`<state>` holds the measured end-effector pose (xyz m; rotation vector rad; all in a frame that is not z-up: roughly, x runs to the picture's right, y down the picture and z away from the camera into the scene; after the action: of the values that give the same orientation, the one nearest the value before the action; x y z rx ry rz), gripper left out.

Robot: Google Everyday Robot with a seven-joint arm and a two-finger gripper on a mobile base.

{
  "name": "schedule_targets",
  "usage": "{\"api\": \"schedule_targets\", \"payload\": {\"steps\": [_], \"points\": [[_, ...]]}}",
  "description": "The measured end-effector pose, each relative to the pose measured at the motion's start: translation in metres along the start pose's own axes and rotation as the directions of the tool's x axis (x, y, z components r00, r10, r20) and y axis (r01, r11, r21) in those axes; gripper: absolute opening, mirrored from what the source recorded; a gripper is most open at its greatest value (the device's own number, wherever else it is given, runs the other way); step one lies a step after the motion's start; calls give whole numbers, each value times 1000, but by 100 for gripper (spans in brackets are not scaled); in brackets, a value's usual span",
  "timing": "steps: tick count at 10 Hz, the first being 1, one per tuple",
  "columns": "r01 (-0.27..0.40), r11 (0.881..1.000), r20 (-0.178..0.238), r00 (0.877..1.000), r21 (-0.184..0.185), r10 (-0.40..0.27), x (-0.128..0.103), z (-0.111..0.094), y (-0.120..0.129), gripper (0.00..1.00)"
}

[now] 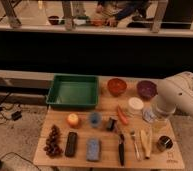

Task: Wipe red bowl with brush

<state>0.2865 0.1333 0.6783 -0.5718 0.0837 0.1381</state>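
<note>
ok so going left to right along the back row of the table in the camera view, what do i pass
green tray → red bowl → purple bowl. the gripper hangs open nearer the camera than the purple bowl, over the right side of the table
</note>
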Motion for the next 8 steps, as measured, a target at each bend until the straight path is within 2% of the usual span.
{"api": "schedule_targets", "payload": {"steps": [4, 6, 8], "points": [[31, 999, 8, 999, -10, -31, -19, 4, 13, 80], [49, 999, 11, 999, -16, -48, -39, 4, 22, 80], [27, 999, -4, 1000, -23, -28, -61, 6, 36, 80]]}}
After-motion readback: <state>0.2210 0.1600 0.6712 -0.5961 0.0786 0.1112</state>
